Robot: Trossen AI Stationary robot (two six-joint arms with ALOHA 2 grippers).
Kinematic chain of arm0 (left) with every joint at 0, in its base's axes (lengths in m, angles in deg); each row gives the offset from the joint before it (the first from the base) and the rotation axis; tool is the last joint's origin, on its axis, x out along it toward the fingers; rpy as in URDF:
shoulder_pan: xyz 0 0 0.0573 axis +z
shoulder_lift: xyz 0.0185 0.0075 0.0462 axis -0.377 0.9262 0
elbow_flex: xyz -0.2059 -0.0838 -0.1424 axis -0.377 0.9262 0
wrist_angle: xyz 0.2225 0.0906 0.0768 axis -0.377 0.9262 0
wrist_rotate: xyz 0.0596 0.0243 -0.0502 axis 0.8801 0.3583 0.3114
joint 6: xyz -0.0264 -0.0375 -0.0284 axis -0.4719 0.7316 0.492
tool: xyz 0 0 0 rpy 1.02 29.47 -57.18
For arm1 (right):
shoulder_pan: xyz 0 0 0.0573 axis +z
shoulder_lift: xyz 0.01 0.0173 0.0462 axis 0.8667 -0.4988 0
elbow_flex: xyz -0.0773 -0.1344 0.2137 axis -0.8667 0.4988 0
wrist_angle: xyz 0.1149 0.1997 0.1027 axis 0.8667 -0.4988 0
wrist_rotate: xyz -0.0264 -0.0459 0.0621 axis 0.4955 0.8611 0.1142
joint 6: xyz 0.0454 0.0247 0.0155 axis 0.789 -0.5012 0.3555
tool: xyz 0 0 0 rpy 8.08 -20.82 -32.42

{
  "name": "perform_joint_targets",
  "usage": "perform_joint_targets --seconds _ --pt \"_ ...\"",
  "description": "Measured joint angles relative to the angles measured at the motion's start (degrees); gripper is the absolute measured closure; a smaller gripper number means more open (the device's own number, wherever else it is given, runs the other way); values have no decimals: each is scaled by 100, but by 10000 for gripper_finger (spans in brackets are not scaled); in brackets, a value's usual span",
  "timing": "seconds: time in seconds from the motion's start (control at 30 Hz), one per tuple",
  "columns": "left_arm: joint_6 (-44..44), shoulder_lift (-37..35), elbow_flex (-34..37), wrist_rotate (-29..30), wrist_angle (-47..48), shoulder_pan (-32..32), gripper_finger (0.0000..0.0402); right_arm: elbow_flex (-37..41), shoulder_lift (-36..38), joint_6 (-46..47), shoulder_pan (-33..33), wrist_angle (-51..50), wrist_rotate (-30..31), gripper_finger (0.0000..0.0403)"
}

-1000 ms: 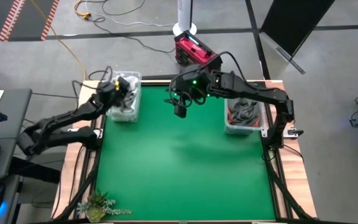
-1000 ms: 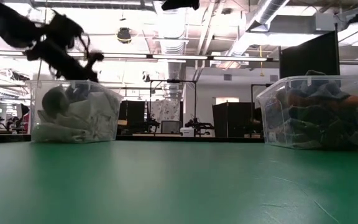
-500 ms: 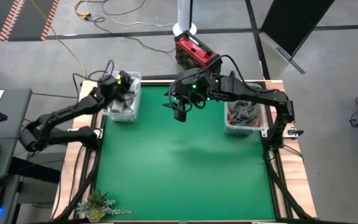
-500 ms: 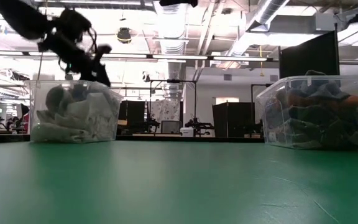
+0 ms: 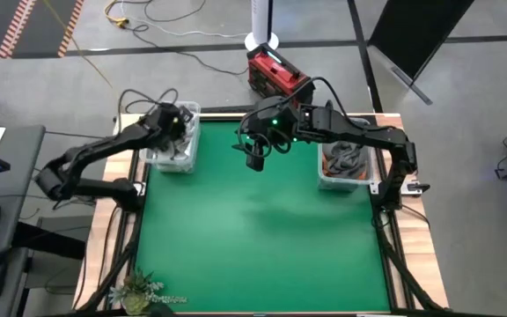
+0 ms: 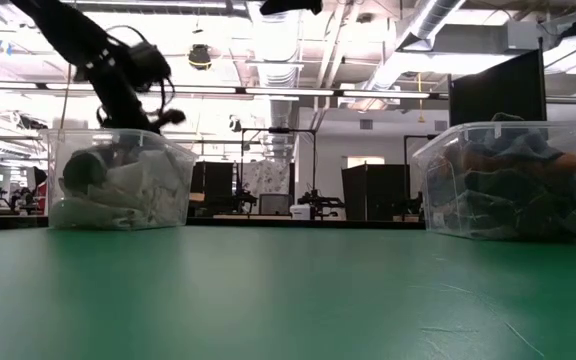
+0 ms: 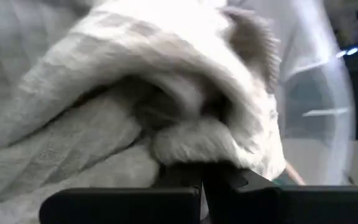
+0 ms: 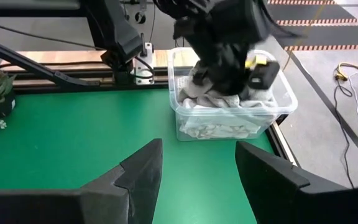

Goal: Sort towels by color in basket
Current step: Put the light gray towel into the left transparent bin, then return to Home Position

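Two clear bins stand on the green surface, and the sorting is legible from their contents: the left bin holds the pale towels, white, checked and light grey, while the right bin holds the dark towels, dark grey with rust orange showing through the wall.

Taking the left bin as the landmark, the left claw is down inside it, buried among the pale cloth. Its wrist view shows the fingers pressed together with folds of white and grey-checked towel crowding right against them. Whether a fold is pinched between the tips cannot be told; the cloth touches them, but no pinch is visible. My judgement is that the claw sits this deep either to tuck a light towel in with its like or to tamp the pile down.

The right claw hangs well clear of the left bin, above bare green between the two bins. Its fingers are spread and hold nothing, and it faces the left bin, likely waiting out of the other arm's way.

No towels lie on the surface outside the bins, so the sorting looks nearly done.
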Motion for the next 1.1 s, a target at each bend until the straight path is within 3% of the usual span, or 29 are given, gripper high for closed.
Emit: perform_joint_targets --seconds 0.13,0.27,0.37,0.53,0.8,0.93,1.1 --pt "415 437 -7 -328 -150 -1 401 0 0 15 42 0 3 168" --pt "519 269 -11 -291 -357 -92 401 0 0 13 116 -50 4 168" --pt "-175 -124 -190 122 -170 -182 401 -2 0 9 124 -232 129 168" --pt "-1265 -864 -603 1055 914 -370 401 -2 27 157 4 -705 301 168" --pt "-3697 -1933 -831 1234 1014 -974 401 66 581 322 -390 -1131 79 168" --pt "-4906 -2607 -834 1233 818 -1680 401 877 1272 334 -667 -923 31 168" --pt "-6017 -3216 -837 1233 752 -2890 401 2901 2545 724 -992 194 20 168"
